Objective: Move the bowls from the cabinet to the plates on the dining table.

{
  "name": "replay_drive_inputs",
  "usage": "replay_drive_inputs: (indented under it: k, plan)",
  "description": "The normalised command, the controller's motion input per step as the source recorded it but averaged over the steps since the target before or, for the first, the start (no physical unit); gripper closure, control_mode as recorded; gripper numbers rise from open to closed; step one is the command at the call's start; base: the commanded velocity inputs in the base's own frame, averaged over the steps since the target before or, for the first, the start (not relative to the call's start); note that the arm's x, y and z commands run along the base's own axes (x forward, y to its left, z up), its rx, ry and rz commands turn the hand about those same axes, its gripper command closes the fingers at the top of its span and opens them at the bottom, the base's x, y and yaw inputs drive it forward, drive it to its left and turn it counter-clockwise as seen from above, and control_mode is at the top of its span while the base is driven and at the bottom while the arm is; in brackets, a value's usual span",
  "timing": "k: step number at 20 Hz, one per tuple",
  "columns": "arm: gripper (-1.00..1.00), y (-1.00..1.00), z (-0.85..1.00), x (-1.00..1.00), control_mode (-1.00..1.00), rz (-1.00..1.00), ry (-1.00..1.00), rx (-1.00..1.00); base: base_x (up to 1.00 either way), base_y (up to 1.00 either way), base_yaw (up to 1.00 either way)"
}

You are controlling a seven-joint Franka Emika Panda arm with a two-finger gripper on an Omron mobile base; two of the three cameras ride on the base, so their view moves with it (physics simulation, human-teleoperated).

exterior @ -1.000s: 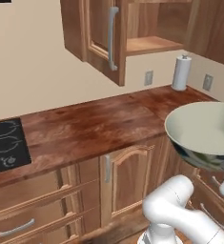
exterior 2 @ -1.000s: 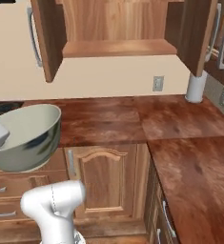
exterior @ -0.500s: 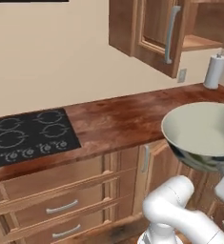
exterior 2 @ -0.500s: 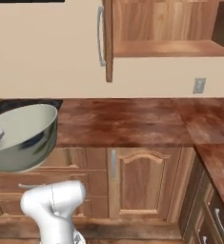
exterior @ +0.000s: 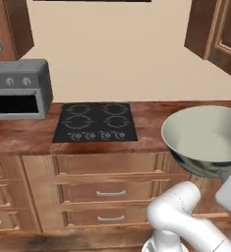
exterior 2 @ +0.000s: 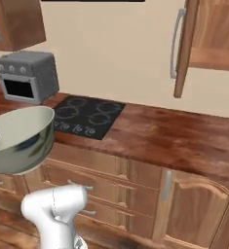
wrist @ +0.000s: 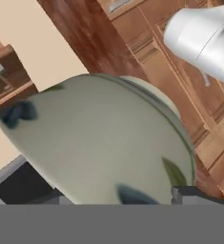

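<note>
The white arm rises from the base and carries the grey-green bowl (exterior: 204, 138) aloft in front of the counter (exterior 2: 184, 138), clear of its top. The gripper (wrist: 180, 196) is clamped on the bowl's rim, dark blue decoration showing against the outer wall. The bowl sits roughly upright, mouth upward and slightly tilted, cream inside showing; being round, it has no long axis. Beyond it lie the black stovetop (exterior: 96, 122) and a grey toaster oven (exterior: 19, 89). Farther right, the wall cabinet (exterior 2: 211, 46) hangs with its door open.
</note>
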Motion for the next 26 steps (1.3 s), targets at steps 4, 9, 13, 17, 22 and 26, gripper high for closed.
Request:
replay_drive_inputs:
  k: [4, 9, 13, 17, 22, 26]
  plan:
    - [1.00, 0.00, 0.00, 0.00, 1.00, 0.00, 0.00, 0.00, 0.00, 0.38, 0.59]
    - [1.00, 0.00, 0.00, 0.00, 1.00, 0.00, 0.00, 0.00, 0.00, 0.38, 0.58]
    - [1.00, 0.00, 0.00, 0.00, 1.00, 0.00, 0.00, 0.00, 0.00, 0.36, 0.58]
    - [1.00, 0.00, 0.00, 0.00, 1.00, 0.00, 0.00, 0.00, 0.00, 0.33, 0.57]
    - [1.00, 0.00, 0.00, 0.00, 1.00, 0.00, 0.00, 0.00, 0.00, 0.30, 0.56]
    - [1.00, 0.00, 0.00, 0.00, 1.00, 0.00, 0.00, 0.00, 0.00, 0.32, 0.56]
